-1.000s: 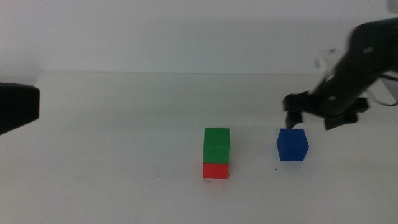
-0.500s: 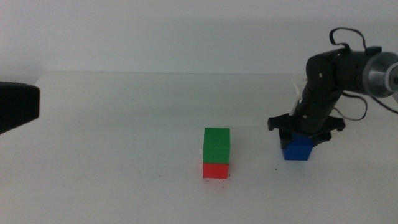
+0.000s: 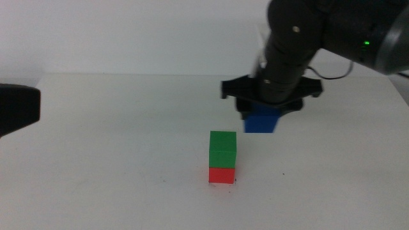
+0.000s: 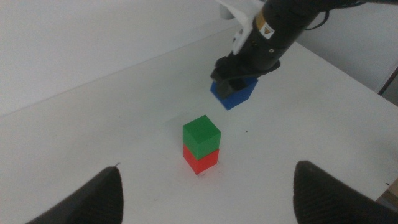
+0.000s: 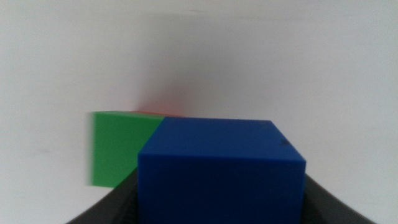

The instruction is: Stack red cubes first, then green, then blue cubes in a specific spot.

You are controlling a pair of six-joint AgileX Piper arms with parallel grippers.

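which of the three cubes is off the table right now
The blue cube, held in the right gripper above the table. The green cube sits on the red cube, which rests on the table.

Right gripper (image 3: pixel 262 114) holding blue cube (image 3: pixel 261 122) aloft, green cube (image 3: pixel 222 149) stacked on red cube (image 3: pixel 222 175)

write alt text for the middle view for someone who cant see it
The right gripper holds a blue cube in the air, up and to the right of a green cube stacked on a red cube on a white table. The left gripper waits at the left edge.
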